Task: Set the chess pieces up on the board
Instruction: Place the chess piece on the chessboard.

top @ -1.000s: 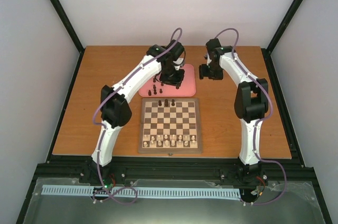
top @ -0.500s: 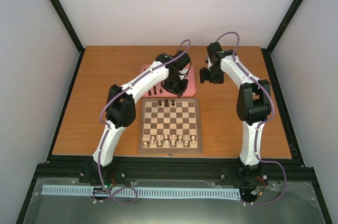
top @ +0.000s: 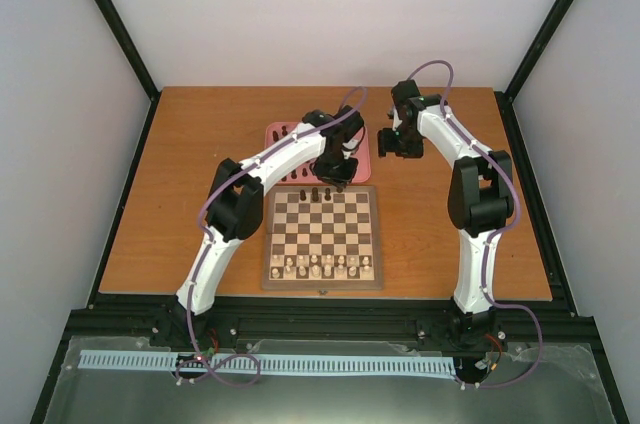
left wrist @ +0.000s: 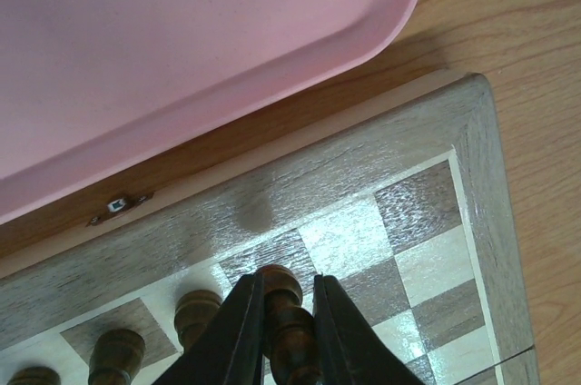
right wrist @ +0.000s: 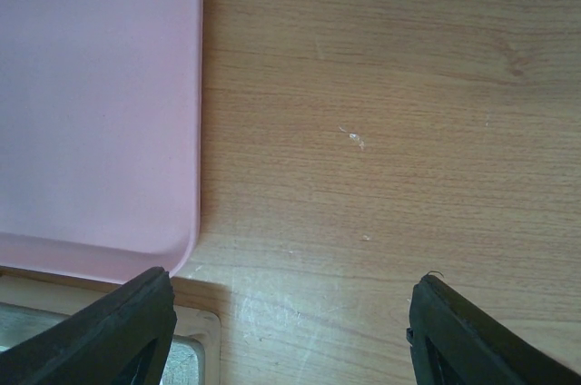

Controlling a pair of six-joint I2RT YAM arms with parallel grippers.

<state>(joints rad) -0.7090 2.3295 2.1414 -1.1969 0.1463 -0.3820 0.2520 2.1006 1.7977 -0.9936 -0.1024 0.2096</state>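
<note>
Chess piece [left wrist: 282,292] between left fingers [left wrist: 232,349], over board [left wrist: 363,160].

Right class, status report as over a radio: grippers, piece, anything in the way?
Left gripper shut on dark piece at far edge of board. Right gripper open, empty, over table beside tray. Other dark pieces stand close alongside.

The pink tray [left wrist: 182,40] lay on the wooden table [top: 200,194]; cream pieces [top: 322,266] stood well nearer than the tray.

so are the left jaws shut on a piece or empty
Shut on a dark chess piece: left wrist view shows it pinched between them.
</note>
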